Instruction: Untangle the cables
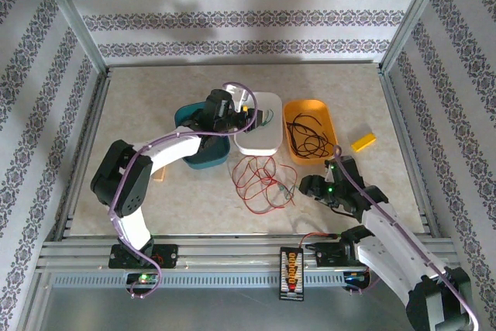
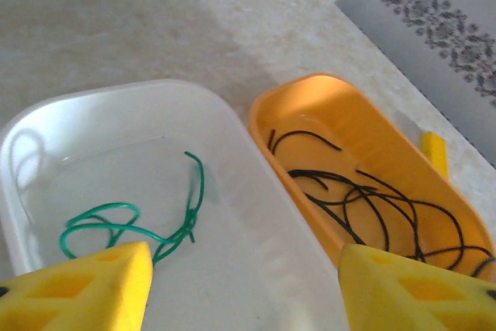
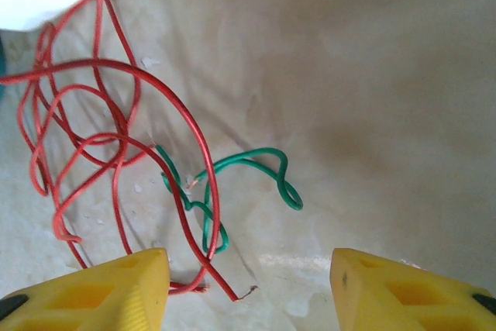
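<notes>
Cables (image 3: 116, 145) on open tabletop (image 3: 403, 114) near white tray (image 2: 263, 257) edge; left fingers (image 2: 85, 288) and right fingers (image 3: 97, 292) apart, empty

**Around the white tray**

The white rounded plastic tray (image 1: 260, 147) sits mid-table, and a loose green wire (image 2: 200, 187) lies in it. Just beside it on the right is the orange oval plastic tray (image 1: 328, 118), holding the coiled black wires (image 1: 308, 136). Further right lies a small yellow block (image 1: 363, 142). The teal plastic tub (image 1: 203, 159) is against the white tray's left side. In front of the tray, on the table (image 1: 372, 199), sprawl the red wire loops (image 1: 260, 184), with a second short green wire (image 3: 260, 151) at their right edge.
</notes>
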